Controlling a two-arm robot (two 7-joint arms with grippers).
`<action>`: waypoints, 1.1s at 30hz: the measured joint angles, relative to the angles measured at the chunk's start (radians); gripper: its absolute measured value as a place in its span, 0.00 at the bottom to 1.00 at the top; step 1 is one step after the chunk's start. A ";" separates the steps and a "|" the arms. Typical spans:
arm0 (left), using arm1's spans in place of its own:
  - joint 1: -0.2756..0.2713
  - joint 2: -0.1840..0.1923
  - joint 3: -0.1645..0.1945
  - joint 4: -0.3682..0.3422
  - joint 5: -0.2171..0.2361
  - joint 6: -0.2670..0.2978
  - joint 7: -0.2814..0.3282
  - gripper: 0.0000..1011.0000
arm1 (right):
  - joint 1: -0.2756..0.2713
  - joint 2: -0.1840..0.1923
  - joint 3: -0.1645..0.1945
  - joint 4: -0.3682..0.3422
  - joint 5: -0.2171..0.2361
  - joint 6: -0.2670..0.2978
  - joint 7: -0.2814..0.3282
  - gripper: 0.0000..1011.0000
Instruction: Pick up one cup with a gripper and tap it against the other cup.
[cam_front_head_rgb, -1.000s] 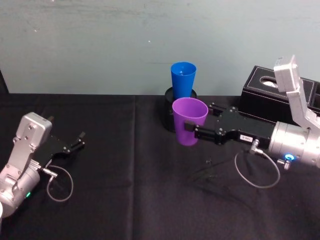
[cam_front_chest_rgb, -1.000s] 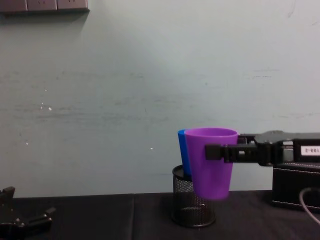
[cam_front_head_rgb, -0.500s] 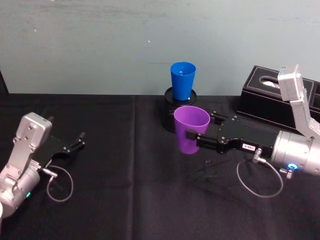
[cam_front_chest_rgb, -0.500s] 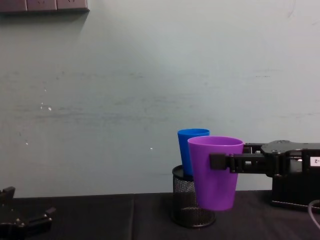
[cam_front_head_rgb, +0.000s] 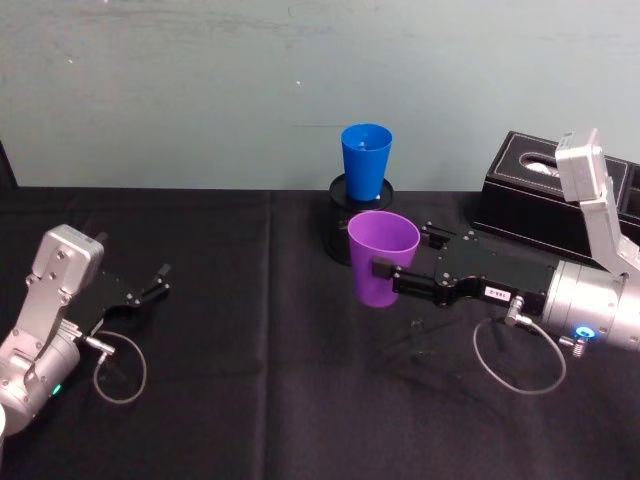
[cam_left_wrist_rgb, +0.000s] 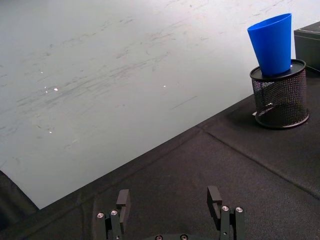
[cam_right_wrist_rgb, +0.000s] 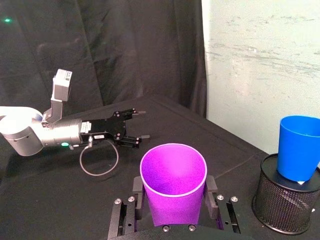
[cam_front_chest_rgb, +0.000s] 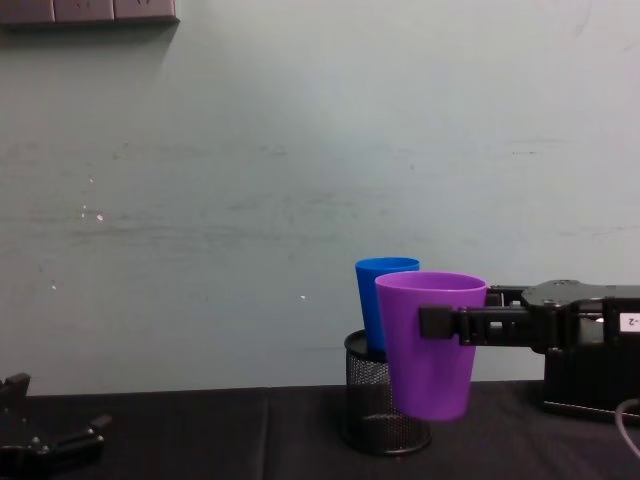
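My right gripper (cam_front_head_rgb: 400, 255) is shut on the purple cup (cam_front_head_rgb: 375, 285), one finger on each side of its wall just below the rim. It holds the cup upright above the black cloth. In the chest view the purple cup (cam_front_chest_rgb: 430, 360) hangs in front of and slightly right of the blue cup (cam_front_chest_rgb: 376, 300); the head view shows a gap between them. The blue cup (cam_front_head_rgb: 366, 160) stands upright on an upturned black mesh pot (cam_front_head_rgb: 336, 220) near the wall. The right wrist view shows the purple cup (cam_right_wrist_rgb: 173, 187) between my fingers (cam_right_wrist_rgb: 138, 189), with the blue cup (cam_right_wrist_rgb: 299, 147) farther off. My left gripper (cam_front_head_rgb: 160, 280) rests open at the left.
A black box (cam_front_head_rgb: 530, 200) sits at the back right, behind my right arm. The mesh pot (cam_front_chest_rgb: 380, 415) stands on a black tablecloth (cam_front_head_rgb: 250, 380) against a pale wall. Loose cables loop beside both wrists.
Over the last second my right gripper carried the purple cup down and back toward me, away from the blue cup. It has held still for the last half second. The left arm stayed put.
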 joint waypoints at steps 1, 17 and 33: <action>0.000 0.000 0.000 0.000 0.000 0.000 0.000 1.00 | 0.000 0.000 0.000 0.000 0.000 0.000 0.000 0.71; 0.000 0.000 0.000 0.000 0.000 0.000 0.000 1.00 | 0.001 -0.001 0.001 0.001 -0.002 0.000 0.001 0.71; 0.000 0.000 0.000 0.000 0.000 0.000 0.000 1.00 | 0.001 -0.001 0.001 0.001 -0.002 0.000 0.002 0.71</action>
